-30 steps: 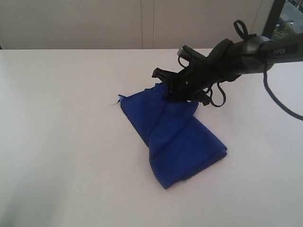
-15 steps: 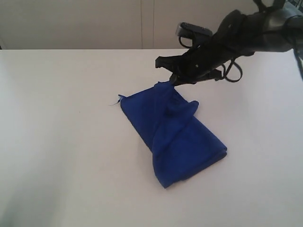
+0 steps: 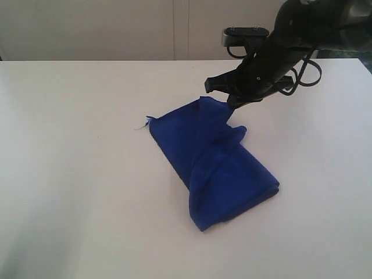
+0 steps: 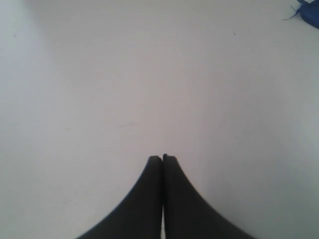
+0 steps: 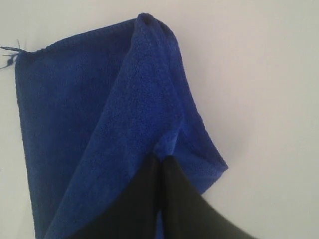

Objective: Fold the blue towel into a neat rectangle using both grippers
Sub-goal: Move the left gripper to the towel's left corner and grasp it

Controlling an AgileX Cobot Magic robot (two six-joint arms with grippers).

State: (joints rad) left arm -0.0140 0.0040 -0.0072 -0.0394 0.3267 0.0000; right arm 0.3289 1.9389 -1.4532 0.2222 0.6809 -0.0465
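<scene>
One blue towel (image 3: 215, 168), loosely folded, on white table (image 3: 75, 174).
Near end: bunched, flat on the table. Middle: ridge rising diagonally. Far end: right gripper (image 3: 231, 106), fingers clamped on a raised fold held off the table; loose thread (image 3: 141, 126) at far-left corner. Left gripper (image 4: 162, 157): fingers together, empty, over bare table.

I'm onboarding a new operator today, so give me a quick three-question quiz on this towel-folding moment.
1. True or false: the left claw grips the blue towel.
2. Which claw pinches the towel's raised fold? A) left B) right
3. Fill in: the towel lies on a ___ table.
Key: 1 false, it is shut over bare table; 2 B, the right claw; 3 white.
</scene>
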